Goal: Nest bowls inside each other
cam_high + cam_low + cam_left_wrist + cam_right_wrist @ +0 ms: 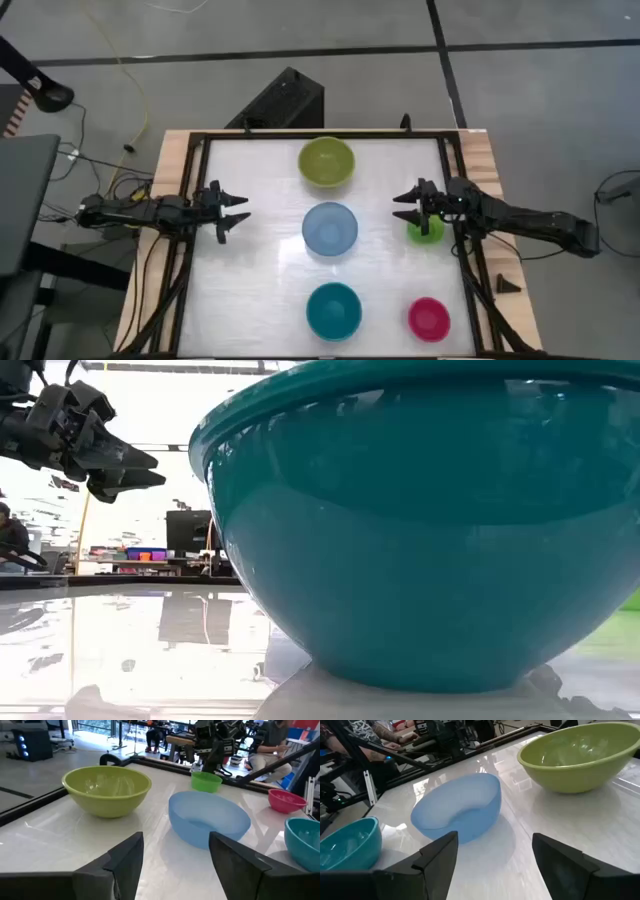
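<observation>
Five bowls stand upright on their bases on the white table. The olive-green bowl (pixel 326 162) is at the far middle, the light blue bowl (pixel 329 228) at the centre and the teal bowl (pixel 333 311) at the near middle. The pink bowl (pixel 428 318) is near right. The small green bowl (pixel 425 229) is at the right. My left gripper (pixel 243 208) hovers open at the table's left side, pointing at the light blue bowl (pixel 209 820). My right gripper (pixel 398 206) hovers open over the small green bowl (pixel 206 781), pointing at the light blue bowl (pixel 457 810).
A dark frame (pixel 452 190) runs round the white table top, with wooden strips outside it. A small dark wedge (pixel 508 284) lies on the right strip. In the low view the teal bowl (pixel 420 530) fills most of the picture. People sit beyond the table.
</observation>
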`<action>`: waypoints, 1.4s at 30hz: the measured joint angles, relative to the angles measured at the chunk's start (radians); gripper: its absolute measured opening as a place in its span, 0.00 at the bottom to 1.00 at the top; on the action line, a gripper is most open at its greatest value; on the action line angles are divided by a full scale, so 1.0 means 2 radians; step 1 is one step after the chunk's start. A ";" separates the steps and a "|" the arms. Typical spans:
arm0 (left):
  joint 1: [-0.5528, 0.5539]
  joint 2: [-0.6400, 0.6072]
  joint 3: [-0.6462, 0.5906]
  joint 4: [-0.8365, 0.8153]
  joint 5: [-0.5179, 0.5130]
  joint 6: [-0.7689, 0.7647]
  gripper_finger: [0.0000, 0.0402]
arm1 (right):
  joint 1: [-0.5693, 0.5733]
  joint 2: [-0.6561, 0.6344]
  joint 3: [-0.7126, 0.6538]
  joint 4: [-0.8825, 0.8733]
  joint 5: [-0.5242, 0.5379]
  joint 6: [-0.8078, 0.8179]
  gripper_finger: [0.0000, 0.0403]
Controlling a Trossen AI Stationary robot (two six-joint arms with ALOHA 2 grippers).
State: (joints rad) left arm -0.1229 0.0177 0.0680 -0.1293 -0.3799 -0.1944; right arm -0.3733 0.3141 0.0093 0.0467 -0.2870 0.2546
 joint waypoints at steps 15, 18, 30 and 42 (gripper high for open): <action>0.000 0.000 0.000 0.000 0.000 0.000 0.53 | 0.000 0.000 0.000 0.000 0.000 0.000 0.72; 0.000 0.000 0.000 0.000 0.000 0.000 0.53 | 0.000 0.000 0.000 0.000 0.000 0.000 0.72; 0.000 0.000 0.000 0.000 0.000 0.000 0.53 | 0.000 0.000 0.000 0.000 0.000 0.000 0.72; 0.000 0.000 -0.003 0.100 -0.006 -0.187 0.53 | 0.000 0.000 -0.001 0.011 0.011 0.034 0.72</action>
State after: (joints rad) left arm -0.1230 0.0172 0.0616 0.0700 -0.3916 -0.5689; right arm -0.3724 0.3140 0.0081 0.0679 -0.2649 0.3225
